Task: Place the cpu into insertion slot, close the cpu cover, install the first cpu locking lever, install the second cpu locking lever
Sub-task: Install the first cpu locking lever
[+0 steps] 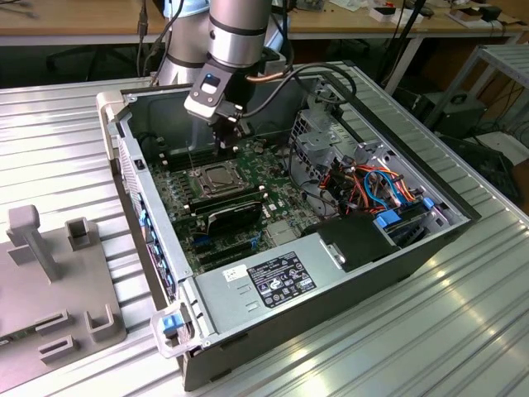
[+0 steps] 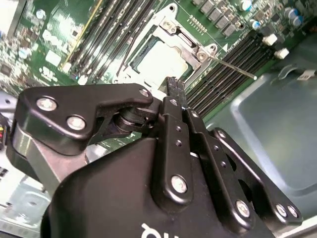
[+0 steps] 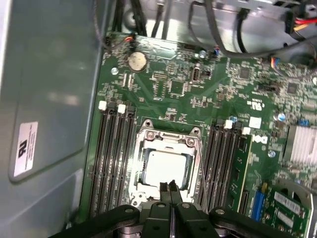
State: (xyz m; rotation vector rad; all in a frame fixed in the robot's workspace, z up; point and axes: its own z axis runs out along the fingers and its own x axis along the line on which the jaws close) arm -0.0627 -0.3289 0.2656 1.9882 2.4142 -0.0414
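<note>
Gripper [image 3: 170, 189] sits low over the socket area inside the open pc case [image 1: 347, 302]. Fingers [image 3: 165, 191] are pressed together with nothing pinched. Closed tips make a narrow pusher, which seems suited to nudging thin levers rather than grabbing

- cpu [image 3: 166, 166] lies flat in the insertion slot [image 3: 143, 173], silver top up, so seating looks done
- cpu cover [image 3: 166, 141] appears folded down around it, with the chip showing through the window. Can't tell if it is fully flat
- one locking lever [image 2: 230, 67] sticks out free as a thin rod over the memory slots [image 2: 218, 84]. It is not tucked under a hook, so judged unlatched
- second lever: can't tell

In the first wrist view the fingertips are right at the socket's edge, just beside the cover frame, contact unclear. The case sits on the ridged tabletop [image 1: 463, 331]. A grey fixture [image 1: 50, 273] is off to the exterior view's left, well apart from the work
</note>
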